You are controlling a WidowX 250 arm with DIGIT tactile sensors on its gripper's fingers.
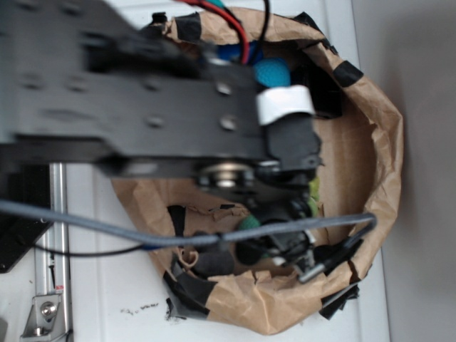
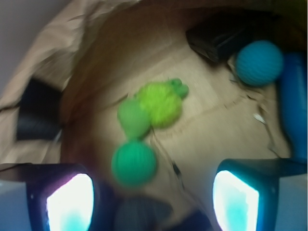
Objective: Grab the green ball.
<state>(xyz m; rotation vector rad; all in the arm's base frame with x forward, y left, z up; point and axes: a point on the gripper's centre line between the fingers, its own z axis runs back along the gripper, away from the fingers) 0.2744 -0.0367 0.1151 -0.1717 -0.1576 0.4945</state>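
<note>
Clutter around the green ball [image 2: 134, 163]: fuzzy yellow-green plush toy [image 2: 153, 107] touching it at about 12 o'clock, turquoise ball [image 2: 259, 63] well apart at 2 o'clock in the wrist view, beside a blue object [image 2: 294, 103] on the right edge and a dark object [image 2: 219, 39] near the top. Green ball itself sits low in the wrist view, between the two fingers [image 2: 65, 199] but closer to the left one, not touching either. Gripper [image 2: 154, 202] wide open, nothing held. In the exterior view the arm [image 1: 135, 85] blocks most of the container; only a sliver of green [image 1: 249, 223] shows by the gripper at 6 o'clock, probably the green ball, too blurred to be sure. Grey cable [image 1: 107, 229] runs across the front. Surface: crumpled brown paper [image 1: 370, 135] lining a round tub patched with black tape [image 1: 348, 73], on a white tabletop [image 1: 107, 299]. Count: two balls, one plush toy.
</note>
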